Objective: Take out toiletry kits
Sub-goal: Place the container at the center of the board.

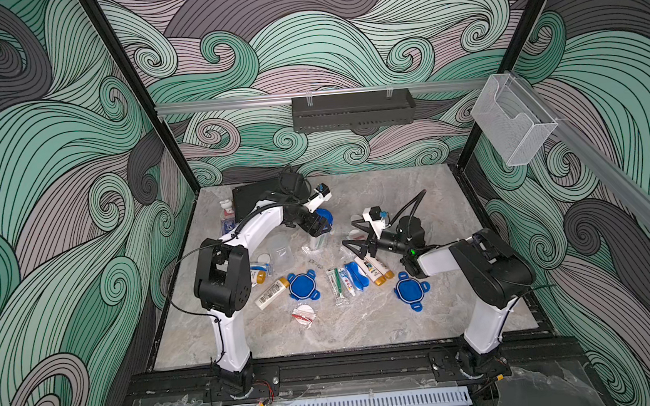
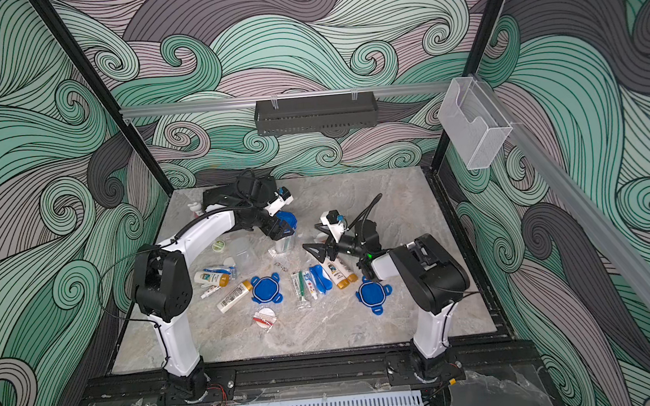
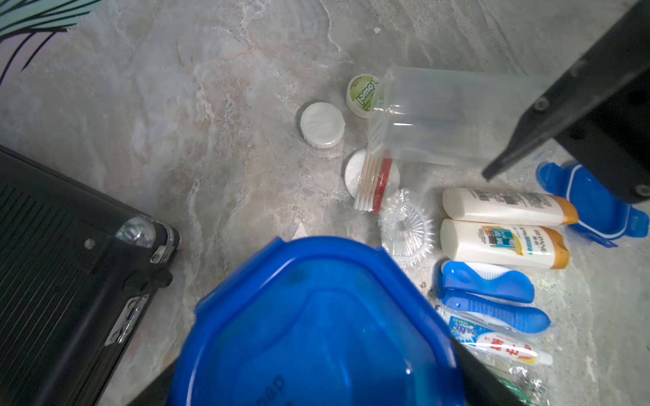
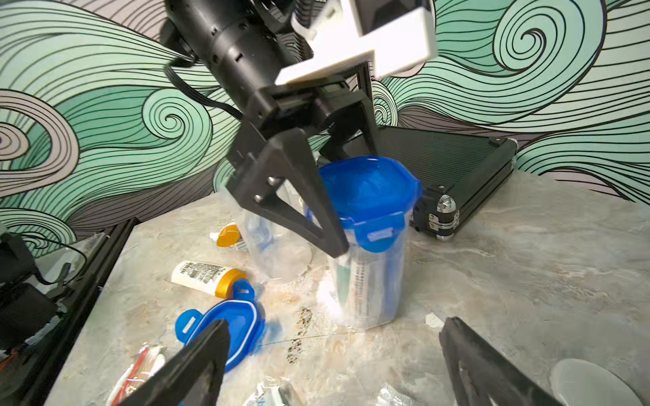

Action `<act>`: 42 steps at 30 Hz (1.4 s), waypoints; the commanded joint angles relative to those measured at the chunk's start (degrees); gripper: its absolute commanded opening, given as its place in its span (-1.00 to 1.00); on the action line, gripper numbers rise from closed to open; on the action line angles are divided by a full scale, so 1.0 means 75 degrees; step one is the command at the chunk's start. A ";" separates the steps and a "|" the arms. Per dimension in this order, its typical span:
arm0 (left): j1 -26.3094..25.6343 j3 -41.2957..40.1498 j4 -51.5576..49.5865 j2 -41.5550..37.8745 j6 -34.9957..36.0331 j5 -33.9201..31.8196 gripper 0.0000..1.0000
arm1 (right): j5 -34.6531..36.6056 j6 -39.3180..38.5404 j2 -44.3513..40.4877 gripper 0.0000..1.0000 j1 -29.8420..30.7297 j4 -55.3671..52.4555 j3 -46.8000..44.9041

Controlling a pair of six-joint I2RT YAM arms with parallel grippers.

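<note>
An upright clear jar with a latched blue lid stands mid-table and holds packed toiletries. My left gripper straddles it from above, jaws pressed against its sides just under the lid. My right gripper hangs open and empty just to the right of the jar, a short gap away. Unpacked kit pieces lie in front: white bottles with orange caps, a green toothbrush, a toothpaste tube, blue combs and a round packet with swabs.
An empty clear jar stands upright left of centre. Two loose blue lids rest on the marble. A black ribbed case and a pump bottle sit at the back left. More bottles lie near the left arm.
</note>
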 commanded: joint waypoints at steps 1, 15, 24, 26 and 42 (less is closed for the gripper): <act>-0.0199 0.0313 0.0117 -0.0391 -0.0436 -0.0169 -0.23 | 0.0131 -0.0021 -0.0528 0.87 0.0021 -0.0473 -0.0138; -0.0293 0.0878 0.0265 -0.0403 -0.1474 -0.0296 -0.20 | 0.0450 0.0517 -0.1765 0.83 0.0056 -0.0788 -0.0843; -0.0344 0.1069 0.0490 0.0464 -0.2055 -0.0577 -0.20 | 0.0634 0.0439 -0.2283 0.82 0.0159 -0.1320 -0.1054; -0.0459 0.0907 0.0480 0.0409 -0.2157 -0.0604 -0.18 | 0.0686 0.0474 -0.2317 0.82 0.0182 -0.1379 -0.1066; -0.1269 0.0738 -0.1391 0.0261 -0.5830 -0.2666 0.19 | 0.0883 0.0702 -0.2602 0.81 0.0256 -0.1637 -0.1264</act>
